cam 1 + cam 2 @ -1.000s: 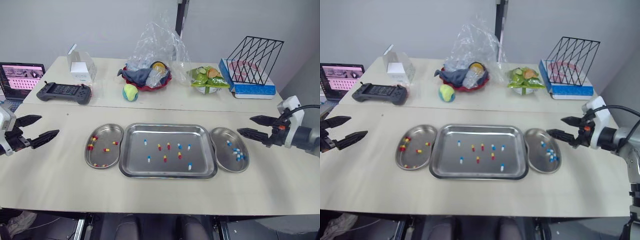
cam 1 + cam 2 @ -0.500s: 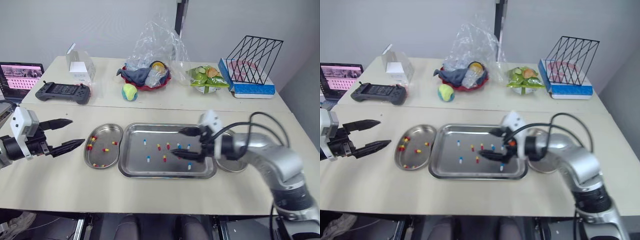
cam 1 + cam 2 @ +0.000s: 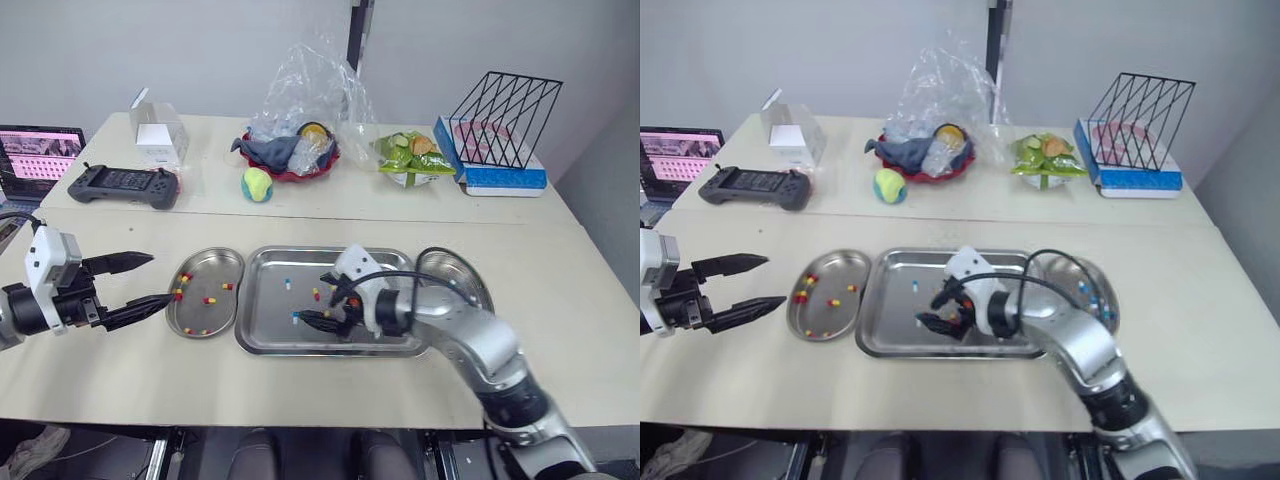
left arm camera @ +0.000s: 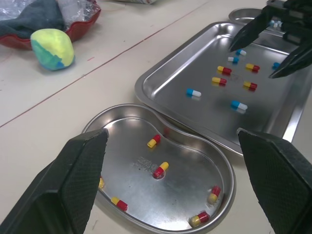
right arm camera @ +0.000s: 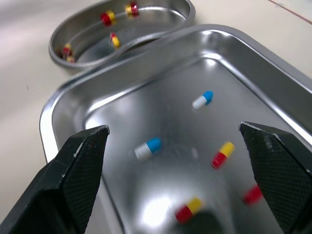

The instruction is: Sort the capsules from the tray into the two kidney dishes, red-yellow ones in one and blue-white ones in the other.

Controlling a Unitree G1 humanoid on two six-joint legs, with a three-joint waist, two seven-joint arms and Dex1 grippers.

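**Right jaws lined up on a capsule, here's what's bugging me**

The right jaws are hanging spread wide over the left half of the tray, black fingers on either side of a blue-white capsule lying loose on the steel; nothing is getting pinched yet. The left jaws are spread too, and empty, hovering over the tabletop just beside the left kidney dish, which is holding the red-yellow capsules; the blue-white ones are sitting in the right kidney dish, on the far side of the tray. Both colours are lying mixed in the tray, so I'm guessing it's around halfway.

What I'm worrying about: that capsule is tiny, round and sitting on slick metal, so an off-centre close is probably squirting it sideways; a red-yellow capsule is lying near it, so a sloppy close is risking the wrong one, or two together; and the carry is going right across the tray, so a weak pinch could be dropping it back in.
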